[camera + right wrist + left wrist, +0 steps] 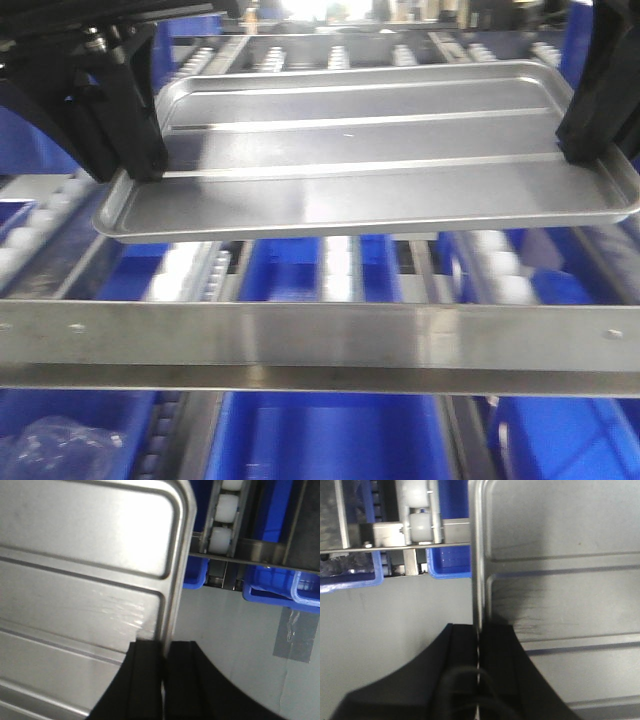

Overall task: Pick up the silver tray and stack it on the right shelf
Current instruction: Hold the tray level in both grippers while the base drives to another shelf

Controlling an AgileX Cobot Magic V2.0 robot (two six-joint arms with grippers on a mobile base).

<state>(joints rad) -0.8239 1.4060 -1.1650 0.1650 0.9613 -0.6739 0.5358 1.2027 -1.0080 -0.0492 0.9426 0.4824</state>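
Note:
The silver tray [370, 150] hangs level in the air, above and mostly in front of the right shelf's broad steel front bar [320, 335]. White rollers [338, 265] of the shelf show below it. My left gripper [140, 170] is shut on the tray's left rim. My right gripper [585, 150] is shut on the right rim. In the left wrist view the black jaws of the left gripper [479, 630] clamp the rolled edge of the tray [560, 605]. The right wrist view shows the right gripper [165, 647] pinching the edge of the tray [85, 580].
Blue plastic bins [330, 440] sit under the rack, one holding a clear plastic bag [60, 445]. Roller rails [420, 527] and bin corners [280, 585] lie beyond the tray's ends. Grey floor [395, 615] lies below, with a tape patch [295, 632].

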